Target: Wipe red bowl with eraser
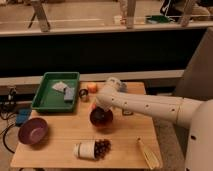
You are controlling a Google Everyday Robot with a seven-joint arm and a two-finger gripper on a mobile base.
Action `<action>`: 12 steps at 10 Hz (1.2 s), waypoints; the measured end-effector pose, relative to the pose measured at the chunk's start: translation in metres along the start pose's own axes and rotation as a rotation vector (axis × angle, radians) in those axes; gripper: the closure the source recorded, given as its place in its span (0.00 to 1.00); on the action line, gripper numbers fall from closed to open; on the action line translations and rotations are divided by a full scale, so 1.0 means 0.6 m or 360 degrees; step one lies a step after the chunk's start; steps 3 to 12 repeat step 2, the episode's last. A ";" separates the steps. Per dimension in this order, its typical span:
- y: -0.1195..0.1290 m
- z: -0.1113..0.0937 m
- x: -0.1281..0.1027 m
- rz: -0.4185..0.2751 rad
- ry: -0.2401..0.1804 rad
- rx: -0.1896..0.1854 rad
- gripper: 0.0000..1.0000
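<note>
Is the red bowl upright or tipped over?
Upright: the red bowl sits flat on the table, dark inside facing up. The gripper reaches down at its rim, hiding part of it.
</note>
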 end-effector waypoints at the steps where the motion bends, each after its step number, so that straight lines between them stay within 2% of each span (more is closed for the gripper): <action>1: -0.010 0.003 -0.004 -0.0009 -0.0007 0.0017 1.00; 2: -0.017 0.002 -0.009 -0.0020 -0.0018 0.0042 1.00; 12: -0.017 0.002 -0.009 -0.0020 -0.0018 0.0042 1.00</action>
